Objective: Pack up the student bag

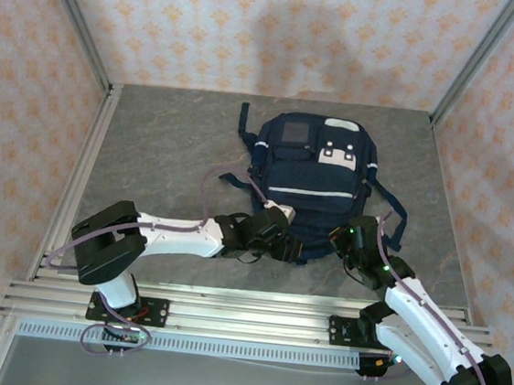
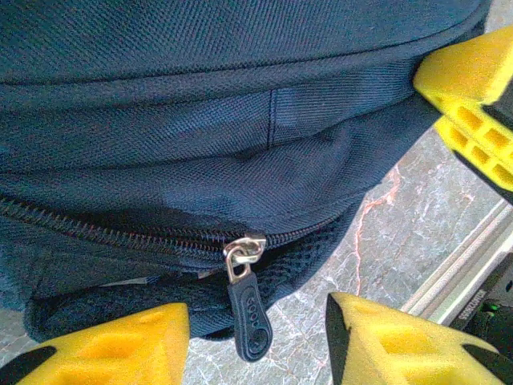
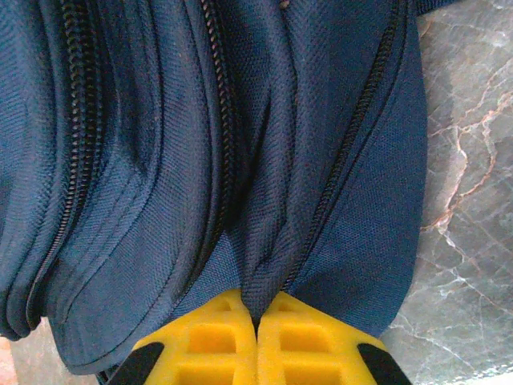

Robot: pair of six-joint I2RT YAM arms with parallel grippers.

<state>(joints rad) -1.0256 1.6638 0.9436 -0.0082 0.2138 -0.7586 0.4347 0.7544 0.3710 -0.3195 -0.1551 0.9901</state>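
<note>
Top view: large navy-blue fabric backpack w/ white and grey front patches (image 1: 318,176) lies flat at ctr of grey marbled tabletop (image 1: 168,165), patches facing up. Dark straps (image 1: 393,211) trail off its right side. White L arm (image 1: 179,232) reaches in from lower left of frame and white R arm (image 1: 419,311) from lower right. Both end at the backpack's lower edge, L near mid-edge, R toward the lower-right corner.

L wrist view: L jaws open. Two yellow ribbed fingers (image 2: 112,345) sit at bottom left and bottom right of frame, well apart. Btwn them hangs a silver zip slider w/ dark rubber pull tab (image 2: 248,317); neither finger touches it. Zip teeth (image 2: 96,228) run from left edge of frame to the slider. Black mesh panel (image 2: 304,257) shows just below the zip line. At upper right a second yellow ribbed block (image 2: 473,88) rests against the navy fabric. Tabletop and a strip of aluminium rail (image 2: 457,273) show at lower right.

R wrist view: R jaws closed on a raised fold of the backpack's navy fabric (image 3: 264,265). Yellow fingers (image 3: 216,337) are pressed together at bottom ctr w/ only cloth btwn them. The fold lies just beside a black zip track (image 3: 353,136) running from top right down to bottom ctr. Two more zip tracks run down the left half of frame. Tabletop fills the right edge.
</note>
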